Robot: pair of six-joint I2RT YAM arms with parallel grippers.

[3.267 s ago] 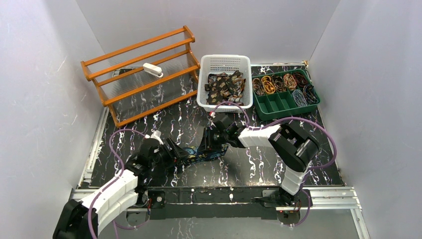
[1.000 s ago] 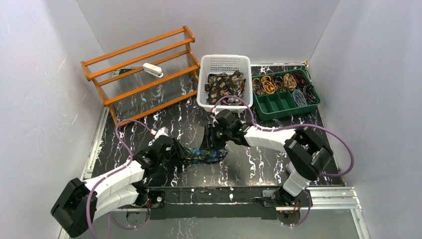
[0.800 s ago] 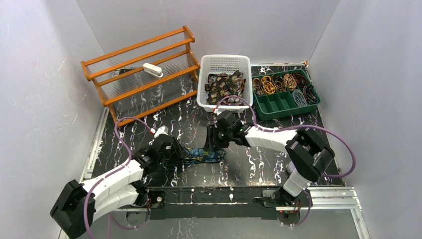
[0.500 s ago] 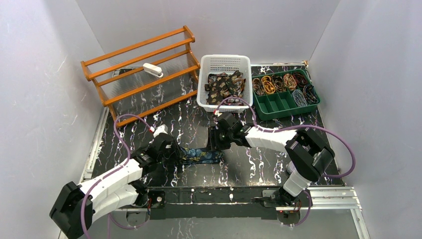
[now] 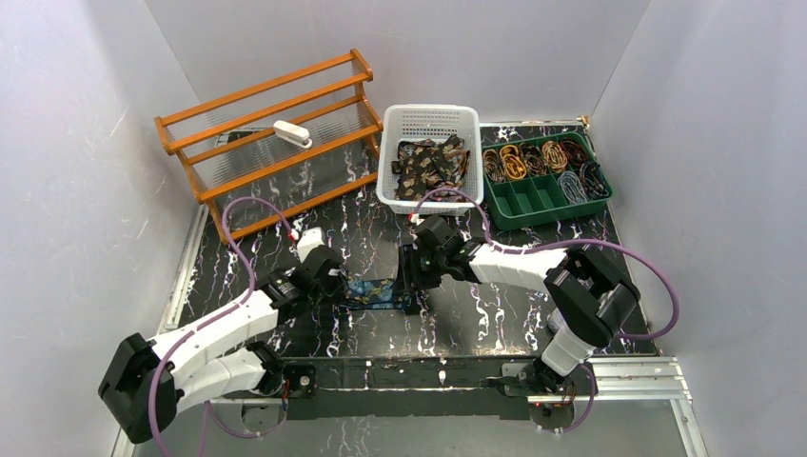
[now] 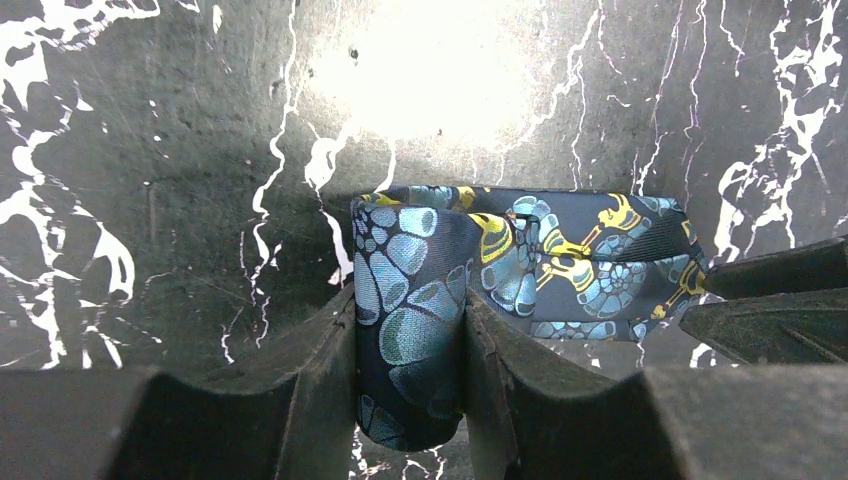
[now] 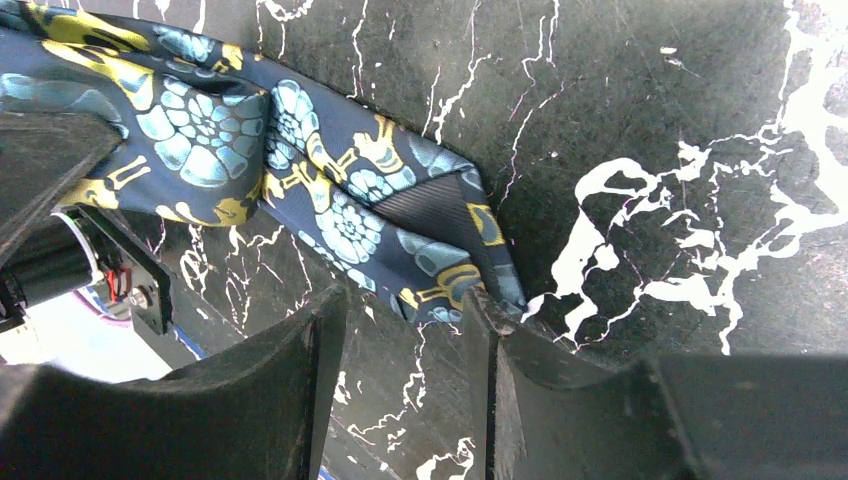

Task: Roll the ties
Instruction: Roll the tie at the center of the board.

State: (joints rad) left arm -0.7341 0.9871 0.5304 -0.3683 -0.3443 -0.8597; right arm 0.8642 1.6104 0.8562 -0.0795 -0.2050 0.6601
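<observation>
A dark blue tie (image 5: 377,289) with teal and gold paisley lies on the black marbled table between my two grippers. My left gripper (image 5: 336,285) is shut on the tie's folded left end (image 6: 408,300); the fabric fills the gap between its fingers (image 6: 320,370). My left gripper (image 6: 410,345) holds it low over the table. My right gripper (image 5: 410,283) sits at the tie's right end. In the right wrist view my right gripper (image 7: 405,315) is open, and the tie's pointed tip (image 7: 440,255) touches one finger's edge with bare table between the fingers.
A white basket (image 5: 388,181) with several brown paisley ties stands behind. A green tray (image 5: 533,205) with rolled ties is at the back right. An orange wooden rack (image 5: 219,109) with a white object (image 5: 292,134) stands at the back left. Purple cables loop over both arms.
My left gripper has moved right and away from the near edge with the tie's end, so the tie lies shorter. My right gripper has stayed at the tie's right end.
</observation>
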